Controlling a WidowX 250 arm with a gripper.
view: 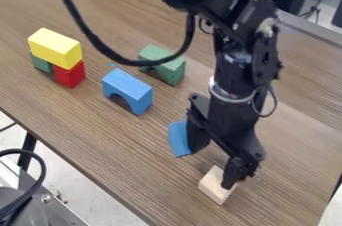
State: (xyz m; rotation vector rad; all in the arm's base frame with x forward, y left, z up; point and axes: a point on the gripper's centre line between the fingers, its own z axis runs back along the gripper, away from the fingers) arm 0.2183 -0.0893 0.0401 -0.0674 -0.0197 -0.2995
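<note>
The gripper (212,166) hangs low over the right-centre part of the table, its fingers spread apart. One fingertip is at the upper right side of a pale wooden block (213,187); whether it touches the block or is just in front cannot be told. Against the left side of the other finger shows a blue piece (178,139), partly hidden behind it. Up and left of that stands a blue arch block (127,91), with a green block (166,69) behind it. Farther left, a yellow block (55,48) lies across a red block (69,74) and a small green block (41,63).
The wooden table (100,135) has its near edge running diagonally from left to bottom. A black cable (83,26) loops from the arm above the blocks. Metal equipment (41,202) with another cable stands off the table at lower left.
</note>
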